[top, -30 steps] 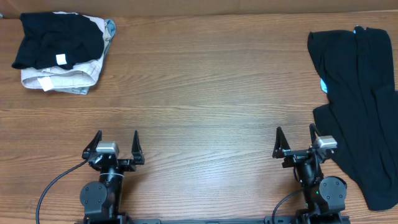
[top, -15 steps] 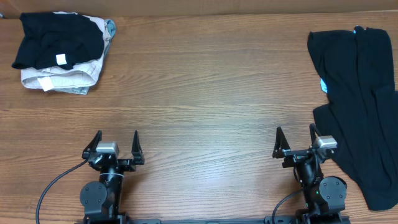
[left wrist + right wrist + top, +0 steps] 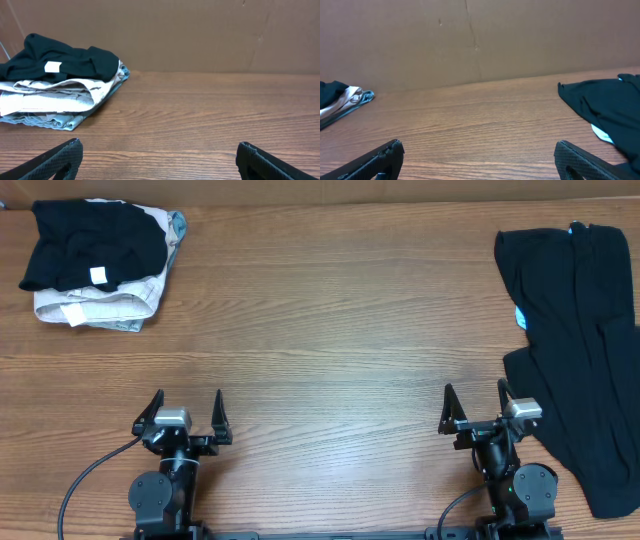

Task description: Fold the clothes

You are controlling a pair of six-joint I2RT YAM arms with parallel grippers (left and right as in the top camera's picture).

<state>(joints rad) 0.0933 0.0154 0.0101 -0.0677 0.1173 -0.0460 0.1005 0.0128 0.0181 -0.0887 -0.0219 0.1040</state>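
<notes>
A black garment (image 3: 580, 340) lies spread and rumpled along the table's right side, with a bit of light blue showing at its left edge; it also shows in the right wrist view (image 3: 607, 107). A folded black garment with a small white label (image 3: 85, 245) tops a stack at the far left corner, also in the left wrist view (image 3: 60, 60). My left gripper (image 3: 184, 408) is open and empty near the front edge. My right gripper (image 3: 476, 402) is open and empty, just left of the spread garment.
Under the folded black garment lie folded beige and light blue clothes (image 3: 95, 308). A brown cardboard wall (image 3: 200, 35) stands along the table's far edge. Bare wooden table (image 3: 330, 330) lies between the stack and the spread garment.
</notes>
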